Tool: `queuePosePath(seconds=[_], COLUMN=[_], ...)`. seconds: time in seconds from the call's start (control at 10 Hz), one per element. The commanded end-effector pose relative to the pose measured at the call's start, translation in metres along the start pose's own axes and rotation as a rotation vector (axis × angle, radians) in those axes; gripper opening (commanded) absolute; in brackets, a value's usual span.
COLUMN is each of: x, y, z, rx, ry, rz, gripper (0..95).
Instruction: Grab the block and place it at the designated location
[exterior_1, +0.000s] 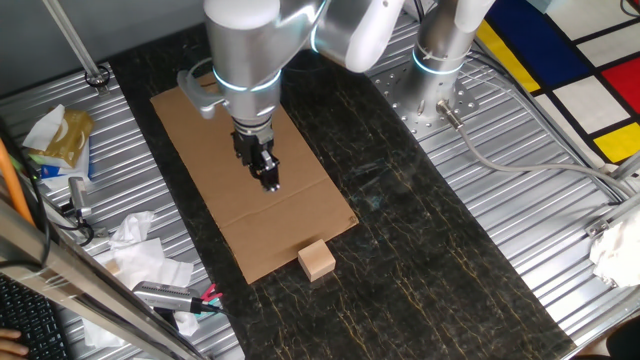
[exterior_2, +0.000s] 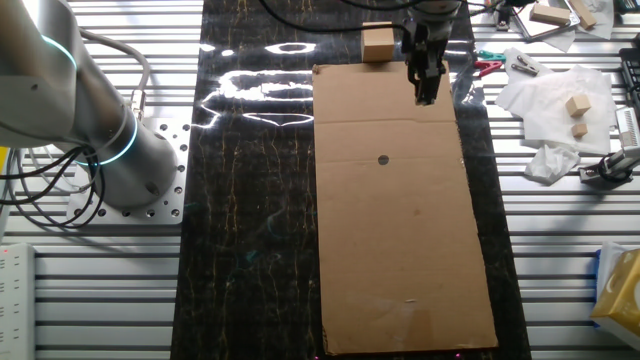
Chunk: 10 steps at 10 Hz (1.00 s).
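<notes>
One block (exterior_1: 317, 261), one cardboard sheet (exterior_2: 400, 230), one black dot (exterior_2: 383, 159)

Both fixed views are bright and evenly lit from overhead. In the other fixed view, white glare streaks across the glossy dark tabletop (exterior_2: 250, 200) just left of the cardboard sheet (exterior_2: 400, 220), washing out its marbling there. The sheet itself is matte, with only soft, short shadows. Focus is mostly sharp; the gripper (exterior_1: 270, 180) looks slightly blurred above the sheet
</notes>
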<state>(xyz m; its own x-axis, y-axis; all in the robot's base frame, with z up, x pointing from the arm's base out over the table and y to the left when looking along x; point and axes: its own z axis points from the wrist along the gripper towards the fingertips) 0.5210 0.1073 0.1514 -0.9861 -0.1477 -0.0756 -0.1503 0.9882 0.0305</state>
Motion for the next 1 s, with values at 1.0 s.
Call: queuePosePath(seconds=[1.0], x=[0.0], y=[0.04], z=[0.014], rx=[0.026], ry=[0.0], rz=[0.041], gripper=[76.0])
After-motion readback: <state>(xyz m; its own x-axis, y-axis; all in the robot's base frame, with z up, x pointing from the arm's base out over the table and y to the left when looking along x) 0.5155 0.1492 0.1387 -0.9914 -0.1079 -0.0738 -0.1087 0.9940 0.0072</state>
